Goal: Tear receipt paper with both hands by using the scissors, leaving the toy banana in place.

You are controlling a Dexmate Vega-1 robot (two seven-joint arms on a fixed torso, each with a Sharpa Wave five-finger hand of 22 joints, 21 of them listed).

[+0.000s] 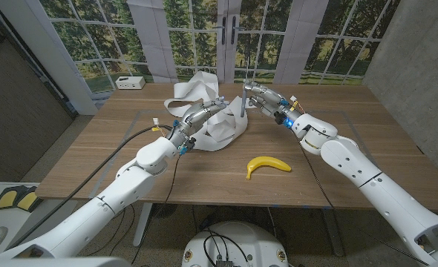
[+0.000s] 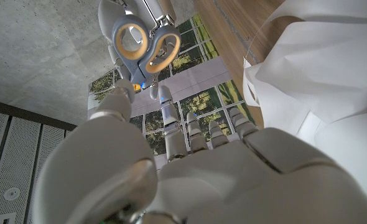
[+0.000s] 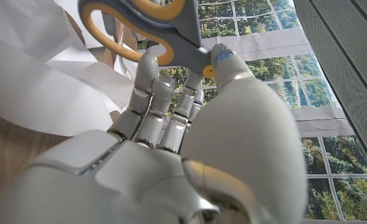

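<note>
A long white receipt paper (image 1: 223,126) lies crumpled at the table's middle back, also seen in the left wrist view (image 2: 314,68) and right wrist view (image 3: 40,87). My right hand (image 1: 267,98) grips grey scissors with orange-lined handles (image 1: 246,98) (image 3: 140,25) (image 2: 143,46), held up just above the paper's right side. My left hand (image 1: 203,113) (image 2: 202,174) reaches over the paper's left part, fingers stretched out and apart, nothing between them in its wrist view. The yellow toy banana (image 1: 268,165) lies in front of the paper, nearer the table's front edge.
A small white box (image 1: 130,82) stands at the table's back left corner. A thin cable (image 1: 141,133) runs along my left arm over the table. A sheet printed with windows and a door hangs behind the table.
</note>
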